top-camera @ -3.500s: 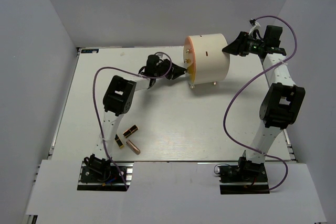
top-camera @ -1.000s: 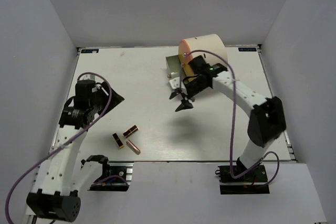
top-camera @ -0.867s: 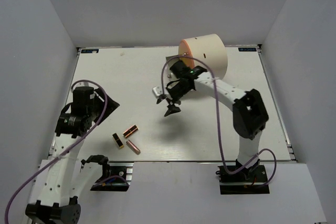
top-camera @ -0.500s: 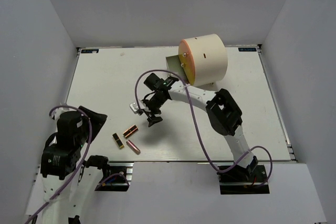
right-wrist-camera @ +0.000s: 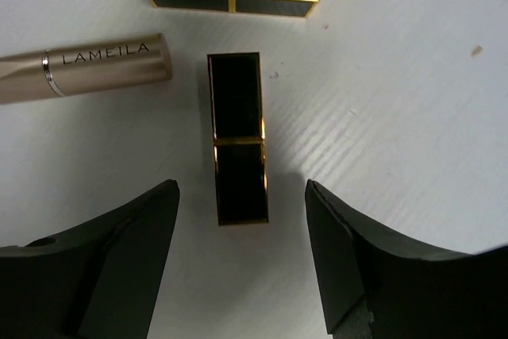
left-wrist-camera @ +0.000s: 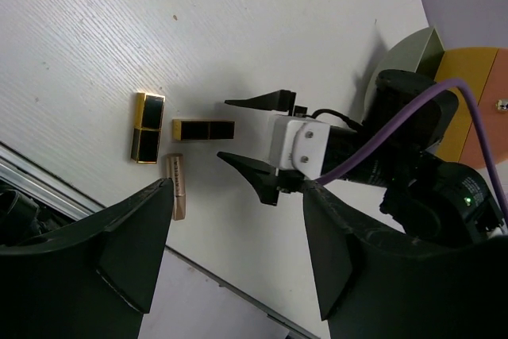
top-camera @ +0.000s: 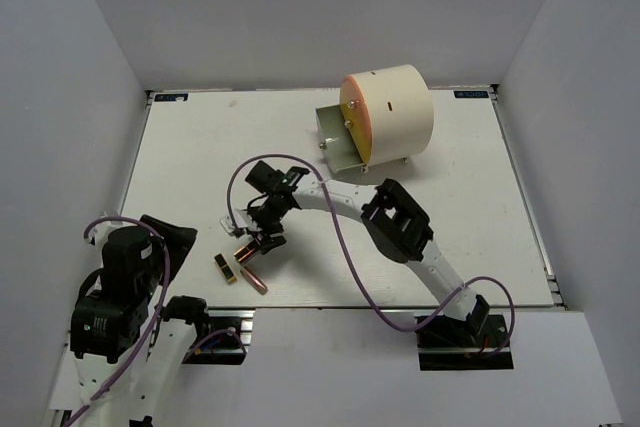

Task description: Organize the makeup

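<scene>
Right fingers (right-wrist-camera: 111,267): hovering spread over black-and-gold square lipstick tube (right-wrist-camera: 236,139), grasping nothing.
Left fingers (left-wrist-camera: 103,260): hanging released, empty.
Makeup: three tubes (left-wrist-camera: 148,126) lying near tabletop's (top-camera: 450,237) near edge, leftward.
Progress: seemingly early; tubes awaiting open drawer (top-camera: 335,139) of cream cylinder (top-camera: 400,112).

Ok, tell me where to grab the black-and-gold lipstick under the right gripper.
Take the black-and-gold lipstick at its gold seam, probably down from above, the right gripper closing across its flat long sides. It lies flat, lengthwise between the open fingers, bare table either side there.
</scene>
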Controlling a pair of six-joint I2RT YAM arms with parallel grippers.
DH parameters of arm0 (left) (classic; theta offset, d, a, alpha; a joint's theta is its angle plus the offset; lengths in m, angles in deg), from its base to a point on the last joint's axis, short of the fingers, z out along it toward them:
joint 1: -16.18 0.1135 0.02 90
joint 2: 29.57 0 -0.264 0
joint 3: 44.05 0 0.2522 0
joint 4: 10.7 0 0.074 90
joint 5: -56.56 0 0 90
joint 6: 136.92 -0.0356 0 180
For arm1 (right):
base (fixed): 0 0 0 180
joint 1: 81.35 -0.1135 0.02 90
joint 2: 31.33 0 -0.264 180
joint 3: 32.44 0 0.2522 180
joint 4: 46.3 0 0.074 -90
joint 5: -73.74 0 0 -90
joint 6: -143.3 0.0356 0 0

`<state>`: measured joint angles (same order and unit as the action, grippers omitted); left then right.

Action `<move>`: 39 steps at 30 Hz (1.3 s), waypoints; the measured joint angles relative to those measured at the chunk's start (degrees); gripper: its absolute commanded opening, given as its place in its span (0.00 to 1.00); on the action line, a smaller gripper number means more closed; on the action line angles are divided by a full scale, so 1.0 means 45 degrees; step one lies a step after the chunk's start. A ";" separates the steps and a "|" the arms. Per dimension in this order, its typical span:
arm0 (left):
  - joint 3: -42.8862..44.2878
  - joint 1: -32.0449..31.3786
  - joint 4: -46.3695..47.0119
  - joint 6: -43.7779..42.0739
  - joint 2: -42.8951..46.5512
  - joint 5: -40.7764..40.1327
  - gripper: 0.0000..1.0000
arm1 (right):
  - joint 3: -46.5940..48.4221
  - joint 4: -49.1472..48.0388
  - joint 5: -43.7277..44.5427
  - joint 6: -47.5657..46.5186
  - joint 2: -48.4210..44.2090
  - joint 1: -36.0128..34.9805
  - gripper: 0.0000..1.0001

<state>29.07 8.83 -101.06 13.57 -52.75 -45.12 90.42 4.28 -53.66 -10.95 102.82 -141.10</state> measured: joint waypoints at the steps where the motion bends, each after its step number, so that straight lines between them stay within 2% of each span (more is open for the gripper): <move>1: 0.0000 0.0000 -0.0005 0.0005 0.0000 0.0000 0.76 | 0.0000 -0.0063 0.0039 0.0063 0.0068 -0.0063 0.68; 5: 0.0000 -0.0005 -0.0039 0.0010 0.0000 0.0005 0.76 | 0.0000 -0.0121 0.0053 0.0204 0.0238 -0.0238 0.59; 15: -0.0510 0.0000 0.0049 0.0053 0.0058 0.0136 0.75 | -0.0063 -0.0194 0.0423 0.0627 0.0175 -0.0170 0.10; 23: -0.2754 -0.0005 0.1234 -0.0015 -0.0267 0.1219 0.76 | -0.1938 -0.0301 0.1554 0.1977 -0.1919 0.1292 0.03; 25: -0.3458 -0.0005 0.1778 -0.0117 -0.0680 0.1530 0.77 | -0.2098 -0.0427 0.1967 0.2516 -0.2720 0.1797 0.00; 30: -0.4328 -0.0005 0.2837 -0.0476 -0.2035 0.1821 0.78 | -0.2079 -0.1375 0.3468 0.4192 -0.4561 0.2958 0.00; 39: -0.5037 -0.0005 0.4192 -0.1117 -0.3162 0.1734 0.79 | -0.1787 -0.1870 0.7402 0.6198 -0.4915 0.4036 0.00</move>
<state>6.40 8.81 -82.19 8.54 -66.98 -37.32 82.37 -4.14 -20.35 16.94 80.70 -122.94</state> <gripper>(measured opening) 0.781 0.334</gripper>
